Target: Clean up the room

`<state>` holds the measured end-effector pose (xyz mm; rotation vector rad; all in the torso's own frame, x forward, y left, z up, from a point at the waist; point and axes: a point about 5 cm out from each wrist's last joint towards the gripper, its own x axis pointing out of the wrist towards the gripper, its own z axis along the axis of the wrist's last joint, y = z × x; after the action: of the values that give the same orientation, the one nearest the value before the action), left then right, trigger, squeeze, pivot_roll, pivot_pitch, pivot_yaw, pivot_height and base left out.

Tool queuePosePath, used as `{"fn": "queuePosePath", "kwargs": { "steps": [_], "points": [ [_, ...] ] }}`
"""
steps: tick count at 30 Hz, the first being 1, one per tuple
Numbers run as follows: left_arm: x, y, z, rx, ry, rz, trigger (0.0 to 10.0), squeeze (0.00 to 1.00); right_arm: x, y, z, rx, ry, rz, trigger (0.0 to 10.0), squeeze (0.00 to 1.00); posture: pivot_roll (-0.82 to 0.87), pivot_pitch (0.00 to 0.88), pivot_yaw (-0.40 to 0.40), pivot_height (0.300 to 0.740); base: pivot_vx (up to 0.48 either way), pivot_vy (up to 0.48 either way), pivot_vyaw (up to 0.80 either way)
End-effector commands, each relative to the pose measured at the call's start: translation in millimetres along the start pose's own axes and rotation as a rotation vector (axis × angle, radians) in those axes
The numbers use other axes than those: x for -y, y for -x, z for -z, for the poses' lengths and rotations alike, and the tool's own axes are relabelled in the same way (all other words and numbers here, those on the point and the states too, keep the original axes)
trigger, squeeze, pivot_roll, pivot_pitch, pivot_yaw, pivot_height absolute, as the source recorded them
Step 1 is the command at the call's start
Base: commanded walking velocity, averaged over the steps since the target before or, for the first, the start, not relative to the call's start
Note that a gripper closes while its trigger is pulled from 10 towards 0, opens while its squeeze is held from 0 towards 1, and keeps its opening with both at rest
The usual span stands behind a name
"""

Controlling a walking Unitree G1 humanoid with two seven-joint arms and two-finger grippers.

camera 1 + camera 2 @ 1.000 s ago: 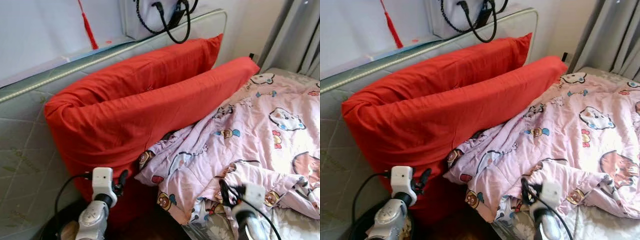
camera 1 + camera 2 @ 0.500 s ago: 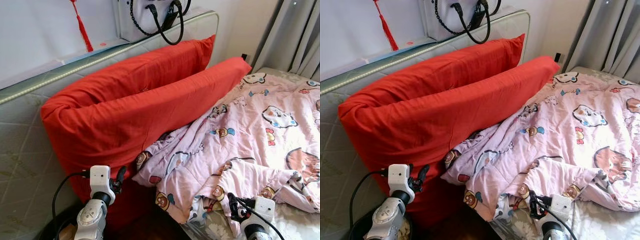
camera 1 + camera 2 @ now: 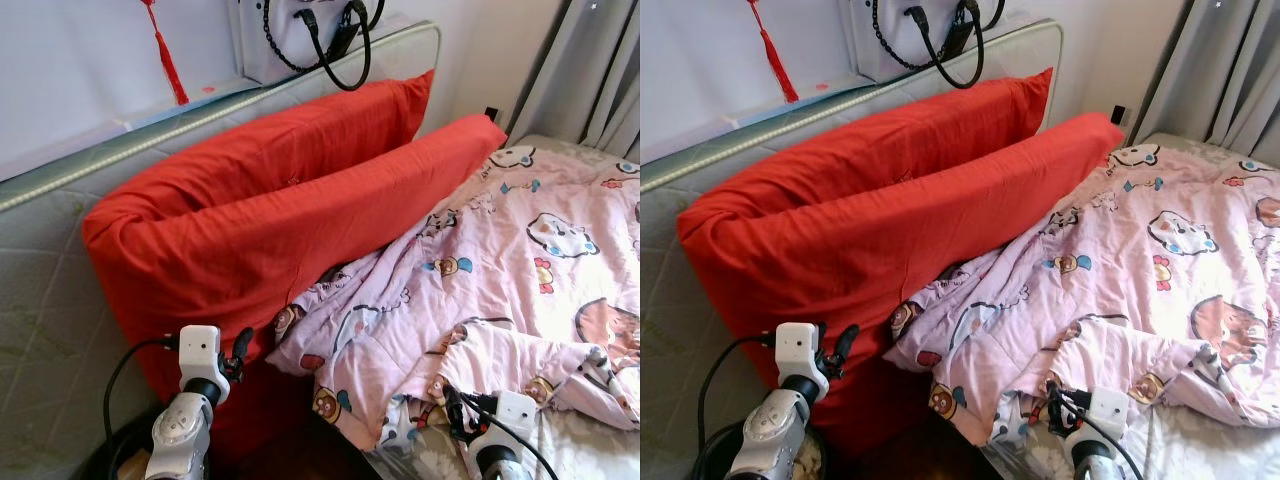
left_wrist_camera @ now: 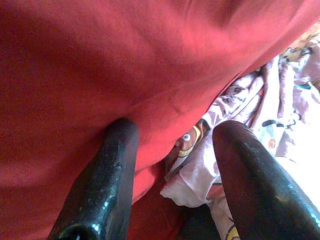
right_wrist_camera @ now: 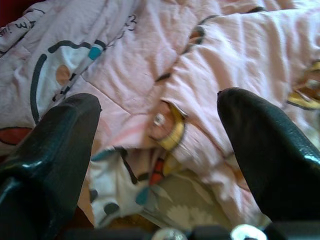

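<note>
Since half a second ago my right gripper [image 3: 452,412] has edged up toward the rumpled front edge of the pink cartoon-print quilt [image 3: 520,260], while my left gripper [image 3: 240,350] has stayed at the lower corner of the red cushion [image 3: 290,230]. Left gripper: fingers parted moderately, holding nothing; in the left wrist view one finger [image 4: 107,180] lies against the red cushion and the other stands over the quilt's corner. Right gripper: fingers spread wide, empty, poised just above a fold of quilt; whether they touch it I cannot tell. One long red cushion, folded double, leans against the padded grey headboard [image 3: 50,300]; the quilt lies crumpled across the bed, its corner lying free in front of the cushion. Head views show a white bag with black handles [image 3: 330,30] on the headboard's top, a red tassel [image 3: 165,50] on the wall and grey curtains [image 3: 590,70]. Right wrist view shows grey floral bedding [image 5: 185,205] under the quilt's edge
</note>
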<state>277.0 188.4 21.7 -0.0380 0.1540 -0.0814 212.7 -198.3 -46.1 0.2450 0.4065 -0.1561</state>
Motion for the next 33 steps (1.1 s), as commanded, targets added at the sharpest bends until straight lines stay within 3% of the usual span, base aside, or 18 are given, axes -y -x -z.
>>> {"fn": "queuePosePath", "kwargs": {
  "steps": [1, 8, 33],
  "points": [
    [-2.8, 0.8, 0, -0.004, -0.003, -0.004, 10.0, 0.00, -4.3, -3.2, -4, 0.016, 0.006, -0.010, 10.0, 0.00, 0.04, 0.089, 0.017, 0.740, 0.315, 0.000, 0.00],
    [-3.6, -0.5, -3, 0.004, -0.003, -0.002, 10.0, 0.00, -5.9, -4.1, -5, 0.016, 0.009, -0.012, 10.0, 0.00, 0.04, 0.093, 0.016, 0.740, 0.315, 0.000, 0.00],
    [7.4, -0.7, -6, 0.006, 0.013, 0.052, 10.0, 0.00, 2.5, -2.1, -12, 0.075, 0.048, 0.053, 10.0, 0.00, 0.03, 0.097, 0.018, 0.740, 0.000, 0.000, 0.00]
  ]
}}
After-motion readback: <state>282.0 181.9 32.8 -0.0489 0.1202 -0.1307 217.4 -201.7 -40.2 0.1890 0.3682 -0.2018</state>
